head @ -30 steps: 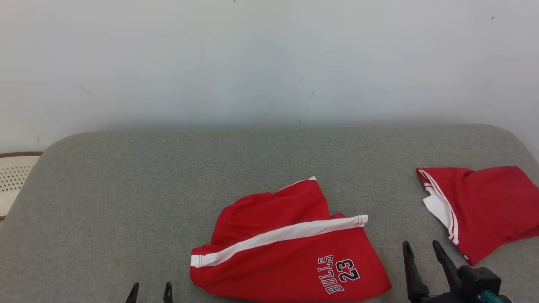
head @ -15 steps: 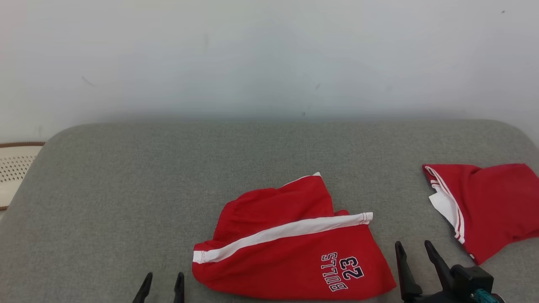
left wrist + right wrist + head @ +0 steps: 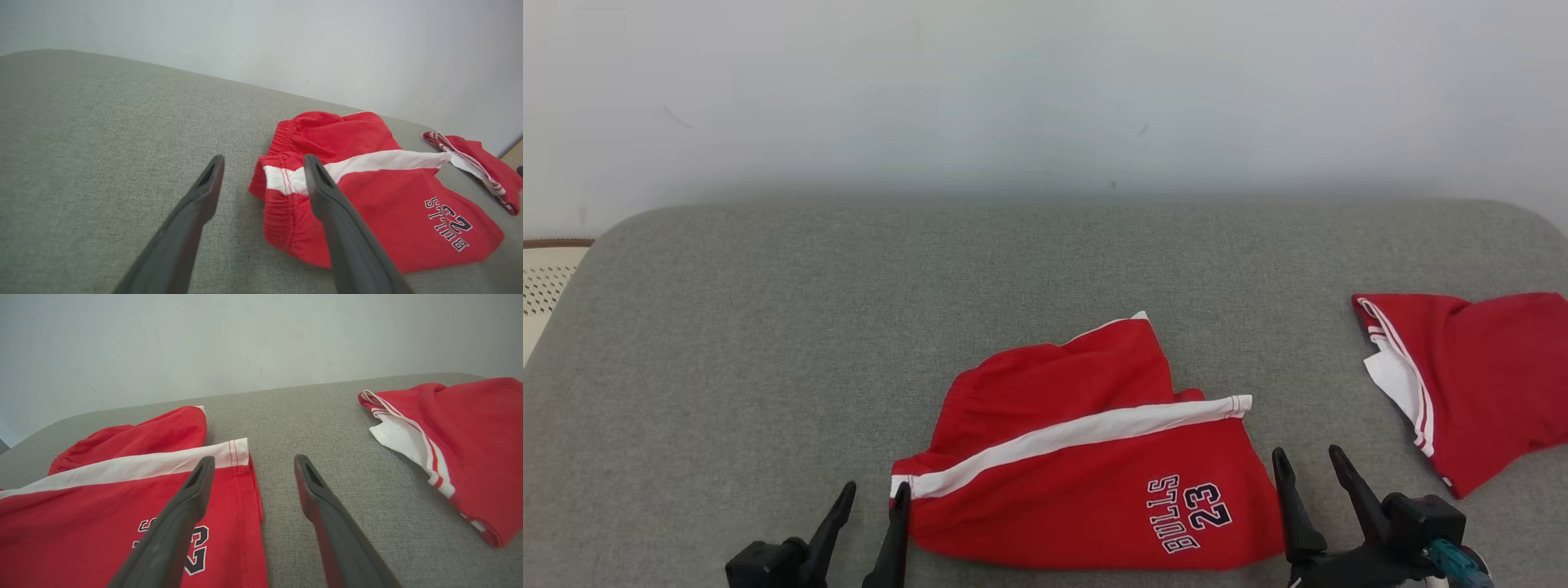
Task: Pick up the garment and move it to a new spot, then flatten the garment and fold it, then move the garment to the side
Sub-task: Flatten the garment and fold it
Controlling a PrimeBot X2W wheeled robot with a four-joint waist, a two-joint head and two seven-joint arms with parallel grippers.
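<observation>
Red shorts (image 3: 1086, 457), crumpled, at lower centre of head view on grey bench (image 3: 849, 327). Left pincer (image 3: 876, 488), jaws apart, empty, just beside waistband, lower left. Right pincer (image 3: 1307, 453), likewise apart, beside hem, lower right. Second red garment (image 3: 1478, 384) at right edge.

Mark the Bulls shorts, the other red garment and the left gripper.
Bulls shorts (image 3: 1054, 500), head view, red panel under the stripe.
Other garment (image 3: 1494, 384), head view, red body.
Left gripper (image 3: 876, 488), head view, between jaw tips.

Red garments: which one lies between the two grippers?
The red shorts printed BULLS 23, with a broad white stripe. The other red garment lies apart to the right, outside the right gripper.
</observation>
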